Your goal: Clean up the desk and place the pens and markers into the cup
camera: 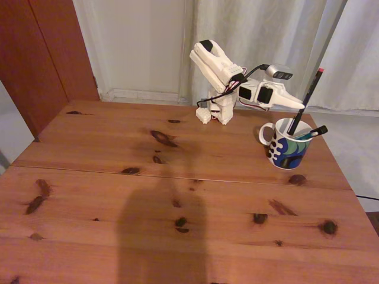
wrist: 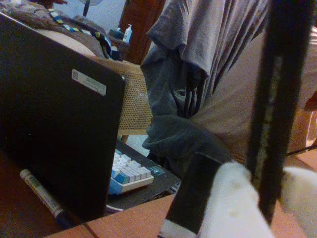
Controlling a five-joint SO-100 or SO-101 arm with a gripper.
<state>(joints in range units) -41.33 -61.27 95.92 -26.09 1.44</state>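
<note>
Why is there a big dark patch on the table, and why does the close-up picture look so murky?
Fixed view: a soft shadow falls across the desk, light coming from behind the camera. Wrist view: dim, bluish and grainy; the black pen sits too close and blurs.

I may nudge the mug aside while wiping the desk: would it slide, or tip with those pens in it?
The mug looks squat and ceramic, flat on the desk, so it would probably slide. The black pen leans tall past the rim, held between the gripper fingers, so a push could drag it. The glazed side may be slippery.
</note>
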